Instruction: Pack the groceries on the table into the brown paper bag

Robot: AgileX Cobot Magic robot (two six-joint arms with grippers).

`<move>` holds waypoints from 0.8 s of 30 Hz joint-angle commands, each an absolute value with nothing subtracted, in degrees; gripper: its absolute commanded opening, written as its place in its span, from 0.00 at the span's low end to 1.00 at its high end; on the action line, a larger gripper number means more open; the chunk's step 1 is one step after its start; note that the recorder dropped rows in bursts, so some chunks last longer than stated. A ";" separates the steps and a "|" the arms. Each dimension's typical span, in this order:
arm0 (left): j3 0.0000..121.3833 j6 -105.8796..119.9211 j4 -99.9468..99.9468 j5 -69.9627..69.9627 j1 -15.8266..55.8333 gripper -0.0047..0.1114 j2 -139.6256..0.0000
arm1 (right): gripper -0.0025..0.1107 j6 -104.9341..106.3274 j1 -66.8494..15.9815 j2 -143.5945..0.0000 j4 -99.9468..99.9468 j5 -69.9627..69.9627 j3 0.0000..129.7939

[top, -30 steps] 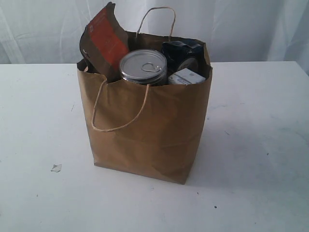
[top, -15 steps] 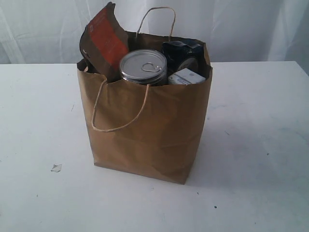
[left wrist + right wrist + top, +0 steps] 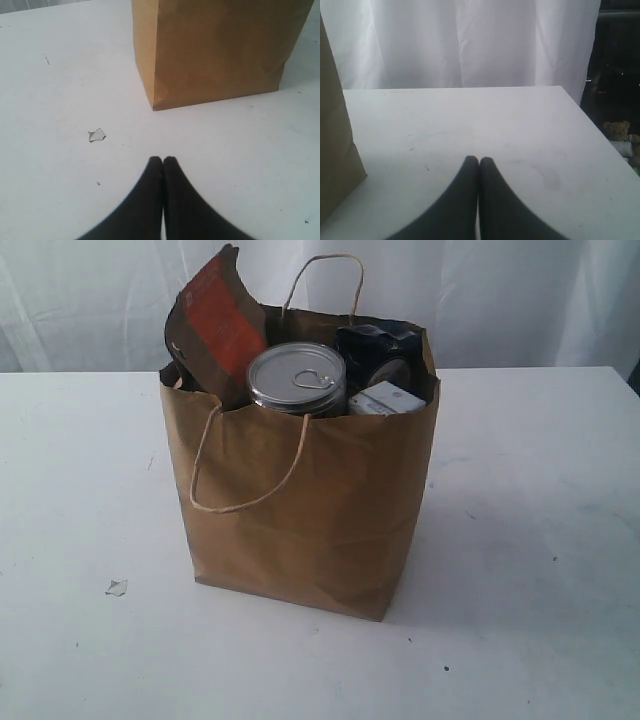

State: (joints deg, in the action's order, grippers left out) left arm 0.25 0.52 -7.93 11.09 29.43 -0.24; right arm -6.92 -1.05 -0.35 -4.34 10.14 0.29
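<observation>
The brown paper bag [image 3: 310,510] stands upright in the middle of the white table [image 3: 80,490]. Out of its mouth stick the brown-orange pouch [image 3: 218,328], the pull-tab silver can [image 3: 297,377], a dark blue packet [image 3: 378,350] and the small white-blue carton [image 3: 388,400]. Jar and bottle are hidden. Neither arm shows in the exterior view. My left gripper [image 3: 163,160] is shut and empty over bare table, a short way from the bag's [image 3: 215,50] bottom corner. My right gripper [image 3: 479,160] is shut and empty too, with the bag's side [image 3: 335,145] off to one edge.
A small paper scrap [image 3: 117,587] lies on the table left of the bag, also near the left gripper [image 3: 96,134]. A white curtain [image 3: 465,40] hangs behind the table's far edge. Dark clutter [image 3: 620,100] sits past the table's right edge.
</observation>
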 commanded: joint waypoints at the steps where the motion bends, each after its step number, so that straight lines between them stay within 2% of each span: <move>1: 0.00 0.00 -8.24 11.09 29.25 0.04 0.00 | 0.02 -4.04 -0.71 0.00 -4.47 9.95 0.00; 24: 0.00 0.00 -8.24 11.09 29.25 0.04 0.00 | 0.02 -3.03 -0.71 0.00 -2.91 10.30 0.00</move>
